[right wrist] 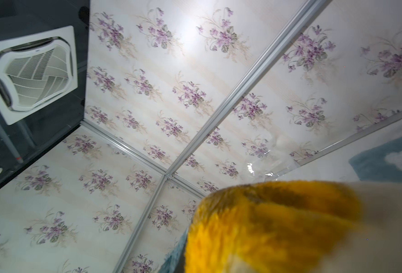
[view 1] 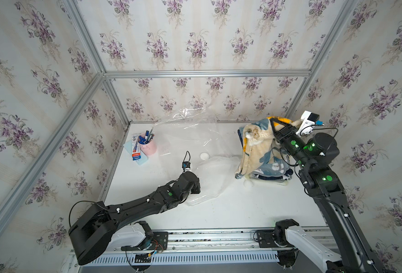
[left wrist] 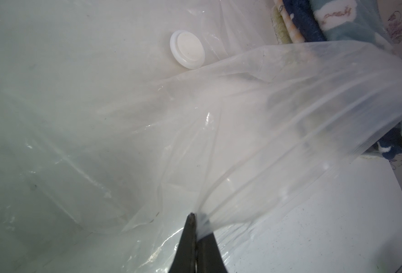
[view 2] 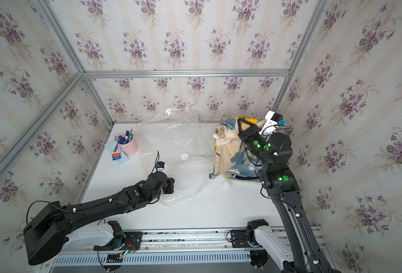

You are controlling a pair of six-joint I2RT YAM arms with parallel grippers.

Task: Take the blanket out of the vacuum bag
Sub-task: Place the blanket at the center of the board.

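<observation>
The left gripper [left wrist: 196, 222] pinches tight on the near edge of the vacuum bag [view 1: 209, 175], anchoring it mid-table — so the right gripper [view 1: 273, 123], clamped on the blanket [view 1: 254, 151], can hoist it clear at the far right; the lowest folds possibly overlap the bag's mouth

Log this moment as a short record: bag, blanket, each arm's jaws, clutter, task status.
vacuum bag: clear, slack on the table, valve facing up
blanket: top end raised, the rest heaped on the table by the bag's mouth
left gripper: jaws shut, pinching the bag's edge
right gripper: jaws shut on the blanket's raised top
clutter: pink cup of pens, far corner on the left arm's side
task status: blanket looks mostly out; whether its lower folds have cleared the bag cannot be told
</observation>
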